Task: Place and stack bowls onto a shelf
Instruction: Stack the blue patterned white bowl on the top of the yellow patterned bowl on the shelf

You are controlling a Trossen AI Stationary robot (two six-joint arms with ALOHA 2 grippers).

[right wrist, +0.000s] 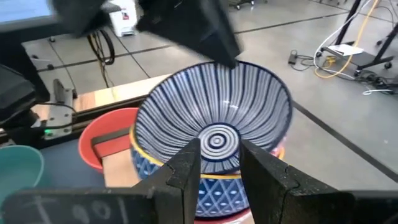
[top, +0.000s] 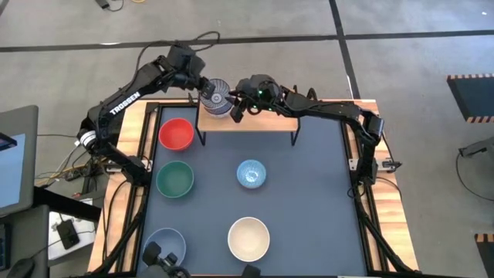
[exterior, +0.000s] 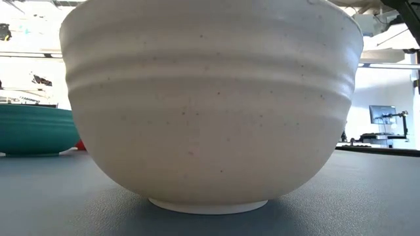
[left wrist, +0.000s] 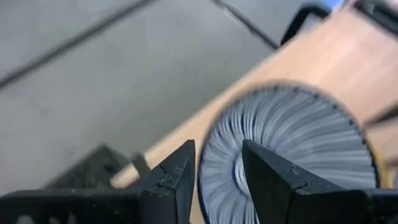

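A grey-and-white ribbed bowl [top: 215, 96] is over a stack at the left end of the light-wood shelf [top: 262, 123]. In the right wrist view a yellow rim [right wrist: 148, 155], a blue patterned bowl [right wrist: 217, 194] and a pink-red edge [right wrist: 280, 149] show under the ribbed bowl [right wrist: 214, 112]. My left gripper [top: 202, 86] is part open at the ribbed bowl's far-left rim. My right gripper [top: 235, 108] stands at the bowl's right side, over its rim, with a narrow gap between the fingers [right wrist: 186, 168]. I cannot tell whether it touches the bowl. My left gripper is by the ribbed bowl's rim [left wrist: 202, 177] on the side toward the table's far left. One finger [left wrist: 174, 180] is outside the wall and one [left wrist: 267, 177] is inside. The fingers slant down from the far left. The bowl is tilted over the stack.
On the dark table top in front of the shelf stand a red bowl [top: 176, 133], a green bowl [top: 175, 177], a light blue patterned bowl [top: 251, 174], a cream white bowl [top: 248, 238] and a grey-blue bowl [top: 164, 245]. The cream bowl [exterior: 210, 105] fills the low view.
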